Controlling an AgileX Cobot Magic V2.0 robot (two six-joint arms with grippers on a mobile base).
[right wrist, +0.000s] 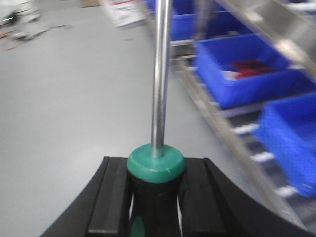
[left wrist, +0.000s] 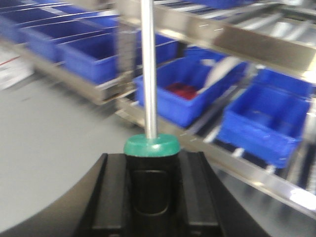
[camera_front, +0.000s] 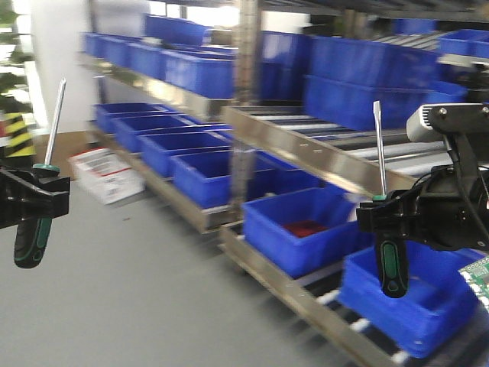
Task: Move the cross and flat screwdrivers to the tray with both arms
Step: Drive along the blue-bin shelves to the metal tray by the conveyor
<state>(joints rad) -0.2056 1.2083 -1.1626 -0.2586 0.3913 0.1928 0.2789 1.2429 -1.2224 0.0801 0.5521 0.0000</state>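
Loaded up on both sides, tray not in view

Left gripper [camera_front: 34, 197] has its jaws clamped on the left screwdriver [camera_front: 29, 243] at the frame's left edge, right gripper [camera_front: 391, 218] likewise on the right screwdriver [camera_front: 393, 271] at lower right, shafts up. Views look motion-blurred, so a jolt could probably twist a handle loose or knock a shaft into the steel rack [camera_front: 306, 149] of blue bins [camera_front: 294, 229]. Grey floor [camera_front: 114, 290] below, no counter visible.

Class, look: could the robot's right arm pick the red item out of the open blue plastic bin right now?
Probably not. The right gripper is shut on a black-and-green-handled steel-shafted screwdriver, so its jaws are full, though the blue plastic bin stands uncovered.
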